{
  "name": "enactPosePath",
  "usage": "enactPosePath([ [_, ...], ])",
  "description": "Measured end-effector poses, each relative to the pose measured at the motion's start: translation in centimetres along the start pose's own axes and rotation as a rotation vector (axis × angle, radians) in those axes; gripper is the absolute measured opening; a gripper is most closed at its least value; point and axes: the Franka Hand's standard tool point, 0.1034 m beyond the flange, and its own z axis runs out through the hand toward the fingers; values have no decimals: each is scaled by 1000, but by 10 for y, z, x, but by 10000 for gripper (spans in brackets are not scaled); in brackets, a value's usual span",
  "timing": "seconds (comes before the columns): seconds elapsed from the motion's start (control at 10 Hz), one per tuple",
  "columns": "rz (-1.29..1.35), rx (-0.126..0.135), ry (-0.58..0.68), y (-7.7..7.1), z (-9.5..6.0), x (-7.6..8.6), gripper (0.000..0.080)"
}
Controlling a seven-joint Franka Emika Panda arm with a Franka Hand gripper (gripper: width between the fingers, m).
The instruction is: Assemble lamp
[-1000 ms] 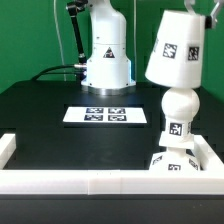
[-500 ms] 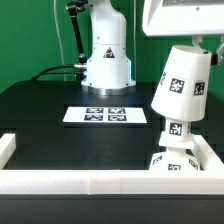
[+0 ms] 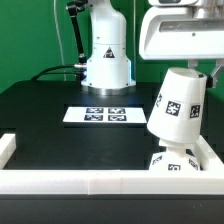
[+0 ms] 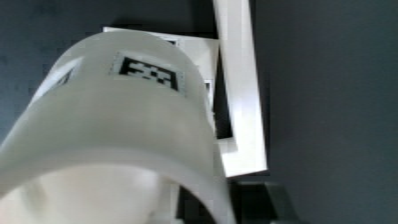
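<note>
One tilted shade (image 3: 177, 106), clamped in the end effector (image 3: 205, 72), hides the bulb above the base (image 3: 172, 162).

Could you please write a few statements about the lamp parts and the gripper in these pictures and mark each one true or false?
1. The shade hangs tilted over the bulb. True.
2. The marker board lies inside the white fence. True.
3. The shade lies flat on the table. False: it is held up by the arm, above the base.
4. The base stands at the exterior view's left. False: it stands at the right, in the fence corner.
</note>
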Motion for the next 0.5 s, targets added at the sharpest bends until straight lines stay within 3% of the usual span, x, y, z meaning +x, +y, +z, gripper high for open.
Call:
enactPosePath([
  [0.2, -15, -2, -1, 4, 2, -1, 44],
  [0.3, -21, -2, -2, 7, 1, -1, 253],
  [0.4, -19, -1, -2, 9, 0, -1, 253],
  [0.5, -19, 0, -1, 11, -4, -1, 454],
])
